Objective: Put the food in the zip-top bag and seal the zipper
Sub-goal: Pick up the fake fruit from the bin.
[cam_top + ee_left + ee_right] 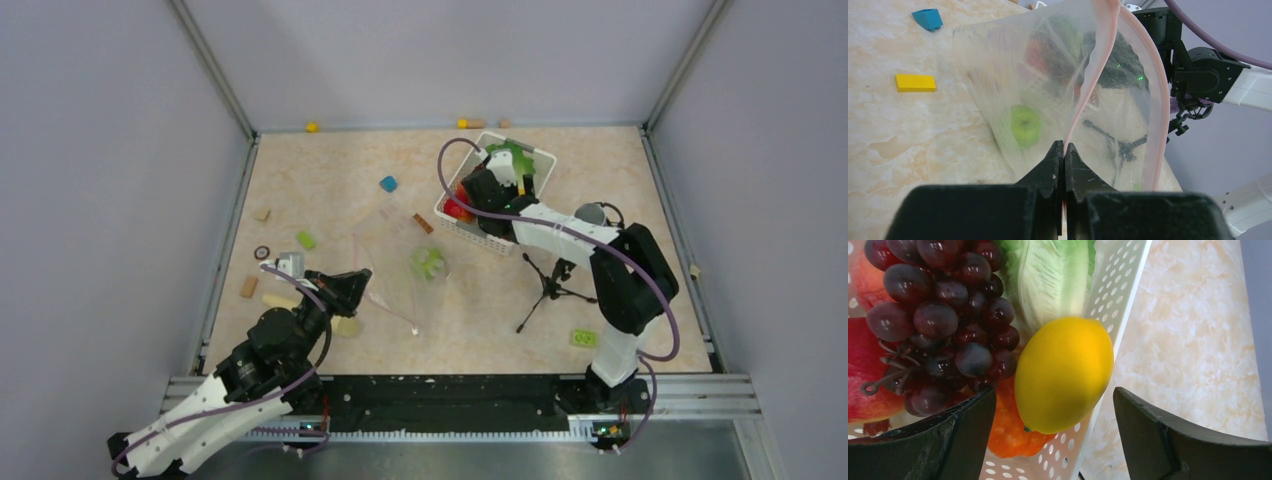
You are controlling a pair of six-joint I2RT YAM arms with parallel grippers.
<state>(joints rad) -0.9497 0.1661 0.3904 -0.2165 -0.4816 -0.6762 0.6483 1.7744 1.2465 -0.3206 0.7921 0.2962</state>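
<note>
Right pincer (1050, 402), open, straddles the lemon (1063, 372) in the far-right basket (1128, 285); centre it before closing gently, or the lemon may squirt out. Left pincer (1064, 150), near left, pinches the bag (998, 65) by its zipper (1098, 65), mouth lifted.

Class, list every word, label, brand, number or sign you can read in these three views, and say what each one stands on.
None: there is no readable text in any view.
The zip-top bag is clear and unprinted where visible.
The lemon, grape bunch and white basket show no sticker or lettering.
The blue block and yellow block have blank faces.
The right arm bears no legible marking.
</note>
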